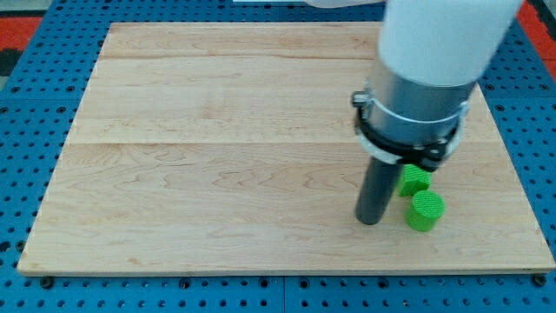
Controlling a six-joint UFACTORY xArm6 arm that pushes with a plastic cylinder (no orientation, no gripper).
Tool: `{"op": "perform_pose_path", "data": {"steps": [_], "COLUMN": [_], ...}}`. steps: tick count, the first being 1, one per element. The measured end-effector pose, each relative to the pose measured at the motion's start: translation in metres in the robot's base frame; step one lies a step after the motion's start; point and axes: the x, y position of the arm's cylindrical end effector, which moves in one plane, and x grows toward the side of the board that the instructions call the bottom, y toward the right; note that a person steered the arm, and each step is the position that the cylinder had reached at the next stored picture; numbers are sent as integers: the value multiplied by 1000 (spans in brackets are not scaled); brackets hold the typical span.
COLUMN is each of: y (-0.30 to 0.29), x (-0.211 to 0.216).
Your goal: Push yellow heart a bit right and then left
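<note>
No yellow heart shows in the camera view; the arm's body may hide it. My tip [371,221] rests on the wooden board [217,156] at the lower right. A green round block [426,210] stands just to the right of my tip, a small gap apart. A second green block [413,180] sits just above it, partly hidden under the arm's grey collar, so its shape is unclear.
The arm's white and grey body [426,69] covers the board's upper right. The board lies on a blue pegboard table [26,69]. The board's bottom edge runs close below my tip.
</note>
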Motion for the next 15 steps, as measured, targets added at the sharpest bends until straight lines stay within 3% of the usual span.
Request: {"op": "perform_pose_path", "data": {"steps": [2,3,4,7,12,13,14,15], "y": [-47,-35,4,78,58,22,9,25], "x": [-23,-65,-79,-88,-106,-73,7,60]}}
